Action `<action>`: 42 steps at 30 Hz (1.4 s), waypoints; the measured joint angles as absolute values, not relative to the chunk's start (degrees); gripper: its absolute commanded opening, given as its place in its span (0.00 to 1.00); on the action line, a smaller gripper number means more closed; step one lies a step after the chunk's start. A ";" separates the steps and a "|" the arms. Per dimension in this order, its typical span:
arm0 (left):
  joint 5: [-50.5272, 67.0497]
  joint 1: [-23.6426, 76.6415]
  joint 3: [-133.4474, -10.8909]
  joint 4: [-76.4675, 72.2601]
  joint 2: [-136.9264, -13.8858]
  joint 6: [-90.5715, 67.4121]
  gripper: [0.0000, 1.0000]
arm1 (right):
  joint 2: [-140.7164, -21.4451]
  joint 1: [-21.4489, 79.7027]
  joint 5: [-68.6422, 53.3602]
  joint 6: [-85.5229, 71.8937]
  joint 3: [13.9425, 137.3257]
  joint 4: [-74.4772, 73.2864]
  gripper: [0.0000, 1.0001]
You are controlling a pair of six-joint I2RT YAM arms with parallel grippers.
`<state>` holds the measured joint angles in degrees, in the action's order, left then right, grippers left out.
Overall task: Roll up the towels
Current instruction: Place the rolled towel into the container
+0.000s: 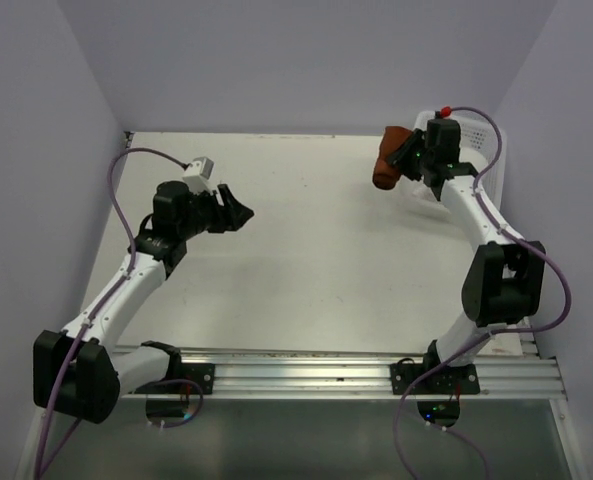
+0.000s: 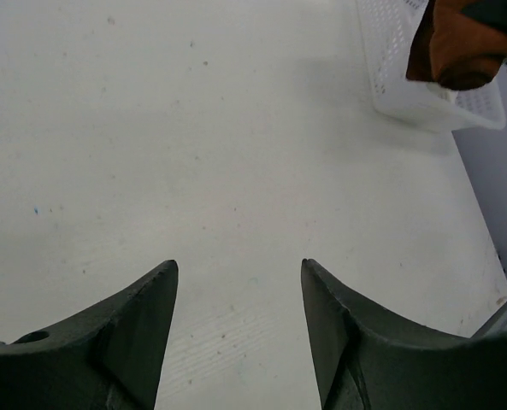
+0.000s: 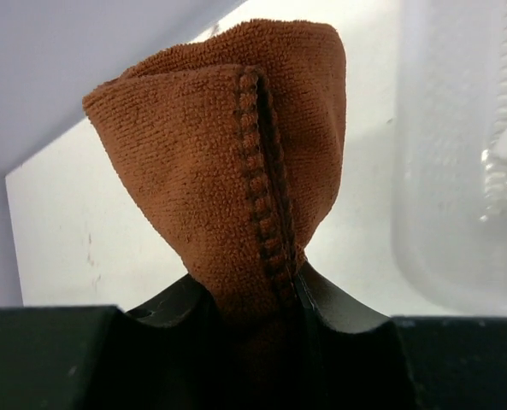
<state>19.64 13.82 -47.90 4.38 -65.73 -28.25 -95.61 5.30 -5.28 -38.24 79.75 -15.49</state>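
Treat towel (image 3: 227,162) pinched in right jaws near far-right corner of bench (image 1: 316,260) as limp, light; grip hem; left jaws agape, empty.

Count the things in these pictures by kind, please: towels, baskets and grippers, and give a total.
brown cloth towel: 1
white perforated plastic basket: 1
black two-finger grippers, namely left gripper and right gripper: 2
Total: 4
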 measured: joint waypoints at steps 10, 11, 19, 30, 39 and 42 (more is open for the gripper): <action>23.64 13.50 -45.19 4.51 -69.69 -26.33 0.61 | -100.75 0.10 -0.12 -39.05 81.52 -9.61 0.02; 24.08 13.50 -45.19 4.23 -69.87 -26.33 0.61 | -100.75 0.10 0.67 -38.96 81.08 -8.27 0.02; 26.59 13.50 -45.19 3.95 -73.28 -26.33 0.59 | -100.75 0.25 7.51 -37.74 74.72 2.33 0.03; 27.77 13.50 -45.21 3.92 -75.26 -25.91 0.59 | -101.34 -2.70 13.45 -36.80 67.26 12.78 0.06; 28.75 13.50 -45.21 3.90 -76.40 -25.93 0.58 | -110.30 -3.40 12.38 -37.04 73.12 10.02 0.11; 29.04 13.50 -45.21 3.90 -76.62 -25.93 0.58 | -112.68 -3.40 11.75 -37.04 74.41 8.14 0.13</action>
<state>29.04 13.50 -45.21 3.90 -76.62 -25.93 -112.68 -3.40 11.75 -37.04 74.41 8.14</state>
